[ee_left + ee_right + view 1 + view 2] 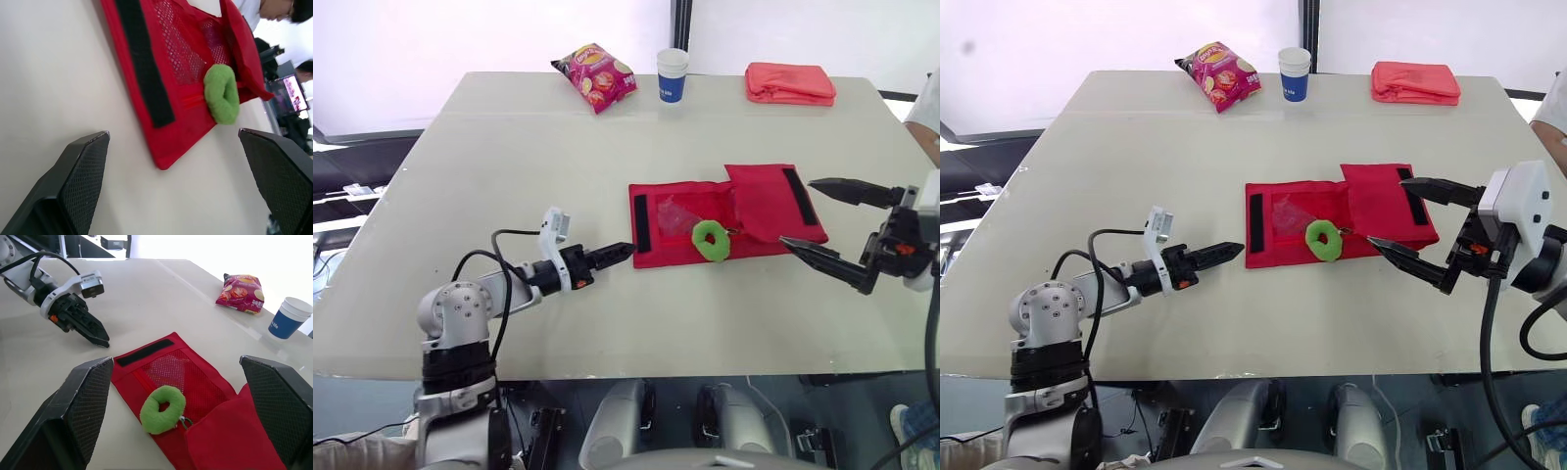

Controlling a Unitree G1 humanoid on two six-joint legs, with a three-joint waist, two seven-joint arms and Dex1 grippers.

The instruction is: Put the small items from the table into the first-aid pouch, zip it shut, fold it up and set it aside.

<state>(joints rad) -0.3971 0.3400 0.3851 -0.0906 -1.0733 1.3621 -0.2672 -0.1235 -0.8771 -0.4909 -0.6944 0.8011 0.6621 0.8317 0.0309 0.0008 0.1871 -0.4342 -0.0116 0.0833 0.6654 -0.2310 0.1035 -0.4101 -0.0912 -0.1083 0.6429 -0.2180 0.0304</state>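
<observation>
left gripper (621,252): fingers released, spread wide in its wrist view, nothing held. Arm is low, reaching forward over the bench (509,147), tips just short of the red pouch (671,257).

Pouch lies unfolded flat, centre-right on the bench. Black strip (641,223) at its left end, mesh pocket (680,215) mid, right flap (769,201) partly lifted. Thin soft fabric, light; it will likely slide and bunch. Pin one end and pinch a hem or the strip, not the mesh.

green fuzzy ring (710,240) sits on top of the pouch at its near edge, by the zip line. Looks squashy and light; pinch across one side.

right gripper (796,211): fingers released, wide, empty. Aimed at the pouch's right end, one finger over the flap, the other off the near corner.
</observation>
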